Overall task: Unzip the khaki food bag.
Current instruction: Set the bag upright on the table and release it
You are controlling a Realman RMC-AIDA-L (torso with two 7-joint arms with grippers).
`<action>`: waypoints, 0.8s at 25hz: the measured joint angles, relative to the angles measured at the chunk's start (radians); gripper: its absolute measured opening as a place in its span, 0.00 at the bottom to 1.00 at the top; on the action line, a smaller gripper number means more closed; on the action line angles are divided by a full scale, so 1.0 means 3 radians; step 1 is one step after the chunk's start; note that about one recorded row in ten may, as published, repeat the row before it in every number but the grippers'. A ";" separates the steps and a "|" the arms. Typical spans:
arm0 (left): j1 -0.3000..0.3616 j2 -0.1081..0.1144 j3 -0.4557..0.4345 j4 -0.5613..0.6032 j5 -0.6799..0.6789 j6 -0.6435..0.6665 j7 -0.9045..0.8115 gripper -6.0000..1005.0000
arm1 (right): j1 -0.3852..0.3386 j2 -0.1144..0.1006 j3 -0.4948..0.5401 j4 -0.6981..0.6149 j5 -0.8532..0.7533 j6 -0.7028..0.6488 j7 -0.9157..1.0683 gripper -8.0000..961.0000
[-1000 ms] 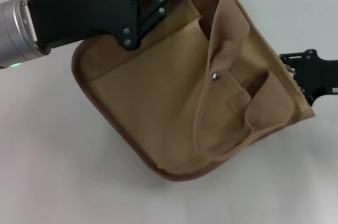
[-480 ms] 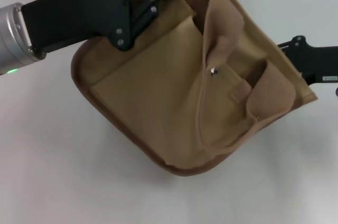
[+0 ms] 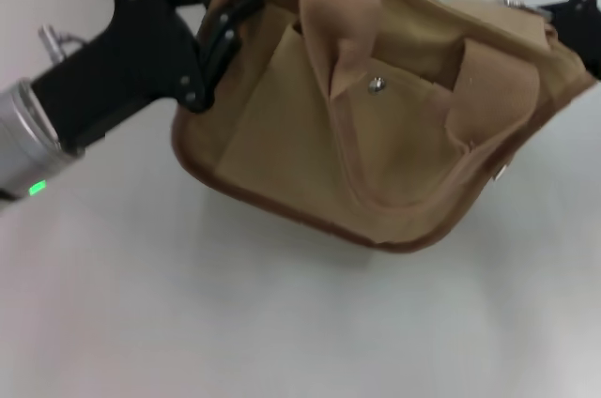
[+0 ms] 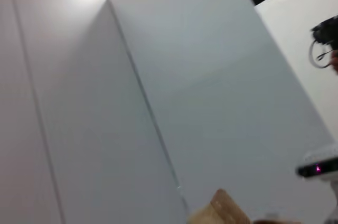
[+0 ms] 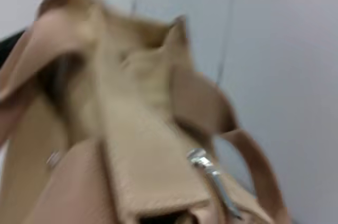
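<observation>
The khaki food bag is tilted, its front pocket with a metal snap facing the head view and a webbing handle draped over it. My left gripper is shut on the bag's upper left corner. The black end of my right gripper sits at the bag's far right top corner. The right wrist view looks close along the bag's top, with the silver zipper pull lying beside a handle loop. A scrap of the bag shows in the left wrist view.
The white table spreads in front of the bag. Grey wall panels stand behind the work area.
The bag has swung up and turned, so its right corner rose toward the far right. My left arm has dropped lower on the left. My right gripper moved up and back.
</observation>
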State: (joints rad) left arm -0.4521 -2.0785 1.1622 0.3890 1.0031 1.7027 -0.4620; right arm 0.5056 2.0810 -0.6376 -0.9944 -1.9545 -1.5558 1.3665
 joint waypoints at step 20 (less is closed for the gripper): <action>0.0041 -0.0005 0.0180 -0.1204 -0.0183 0.0004 0.0692 0.12 | 0.0410 0.0005 -0.0300 0.0401 -0.0069 0.0866 0.0489 0.07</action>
State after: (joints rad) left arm -0.4397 -2.0800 1.2163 0.0278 0.9482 1.7038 -0.2544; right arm 0.6285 2.0825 -0.7276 -0.8741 -1.9751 -1.2961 1.5131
